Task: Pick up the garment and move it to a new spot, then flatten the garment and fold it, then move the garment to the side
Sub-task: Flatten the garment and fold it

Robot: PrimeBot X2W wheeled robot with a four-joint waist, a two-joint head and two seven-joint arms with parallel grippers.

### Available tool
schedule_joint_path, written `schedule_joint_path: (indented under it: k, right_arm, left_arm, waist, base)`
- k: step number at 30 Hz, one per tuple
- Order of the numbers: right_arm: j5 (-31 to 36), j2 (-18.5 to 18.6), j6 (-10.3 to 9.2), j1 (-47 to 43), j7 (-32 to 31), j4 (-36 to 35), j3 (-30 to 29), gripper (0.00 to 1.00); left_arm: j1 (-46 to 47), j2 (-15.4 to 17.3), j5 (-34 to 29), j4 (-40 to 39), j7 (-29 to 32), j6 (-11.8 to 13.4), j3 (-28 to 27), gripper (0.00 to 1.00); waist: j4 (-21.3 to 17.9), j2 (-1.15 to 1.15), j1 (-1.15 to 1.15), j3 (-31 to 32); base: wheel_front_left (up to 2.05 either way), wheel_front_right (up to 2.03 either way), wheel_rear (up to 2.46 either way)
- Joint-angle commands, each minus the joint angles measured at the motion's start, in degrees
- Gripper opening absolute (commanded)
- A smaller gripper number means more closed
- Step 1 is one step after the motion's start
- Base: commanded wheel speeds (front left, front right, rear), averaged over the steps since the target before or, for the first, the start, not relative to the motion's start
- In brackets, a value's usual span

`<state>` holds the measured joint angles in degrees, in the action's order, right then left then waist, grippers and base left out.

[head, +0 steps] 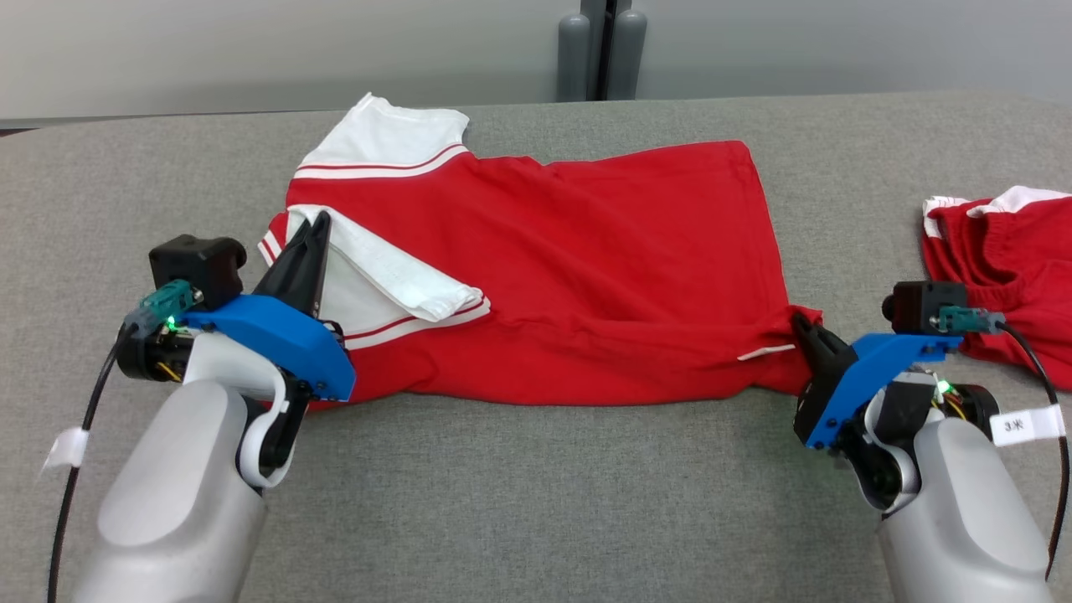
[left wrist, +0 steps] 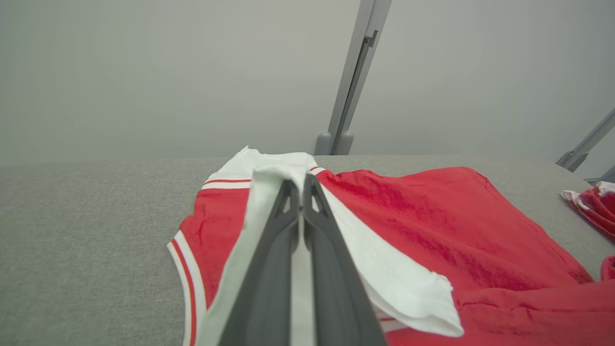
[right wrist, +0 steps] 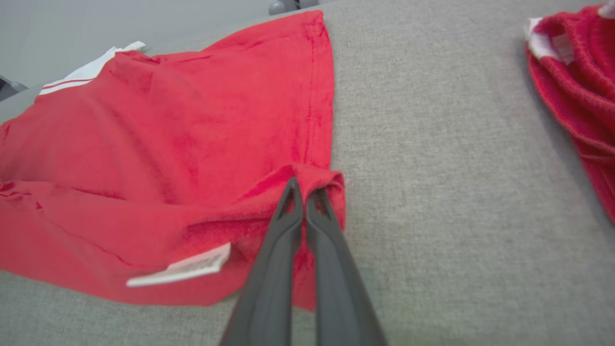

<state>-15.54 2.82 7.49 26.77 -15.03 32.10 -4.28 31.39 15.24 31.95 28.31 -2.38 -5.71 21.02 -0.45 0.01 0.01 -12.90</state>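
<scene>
While the garment [head: 586, 276] lies mid-frame, the left gripper [head: 316, 219] pinches its white sleeve [head: 402, 276], the right gripper [head: 800, 322] its hem corner [right wrist: 331, 180].

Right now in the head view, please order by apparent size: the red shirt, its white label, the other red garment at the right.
The red shirt
other red garment, partly cut off by the frame
white label

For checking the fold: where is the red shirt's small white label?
In the head view, the small white label sits at the red-and-white shirt's near right corner, just left of the right claw.
</scene>
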Motion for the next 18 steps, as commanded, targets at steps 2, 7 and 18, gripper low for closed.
schedule_joint_path:
  k: [2,7,18]
  right_arm:
    - [1.4,0.2,0.02,2.3,-0.9,1.2,0.1,0.00]
    - [4.1,0.1,0.02,6.1,-4.3,4.3,1.4,0.00]
    - [6.5,1.0,0.01,13.8,-11.7,10.4,1.2,0.38]
  left_arm:
    - [2.6,0.5,-0.6,2.3,1.1,-0.4,0.6,0.00]
    - [7.3,1.5,-1.2,8.1,5.0,-1.0,2.8,0.00]
    - [15.2,1.0,-0.8,17.5,13.4,-1.0,5.1,0.00]
  waist:
    - [-0.2,-0.01,-0.01,-0.3]
    - [-0.5,-0.01,-0.01,-0.8]
    - [0.1,-0.01,-0.01,-2.0]
  base:
    - [0.00,0.00,0.00]
    - [0.00,0.00,0.00]
    - [0.00,0.00,0.00]
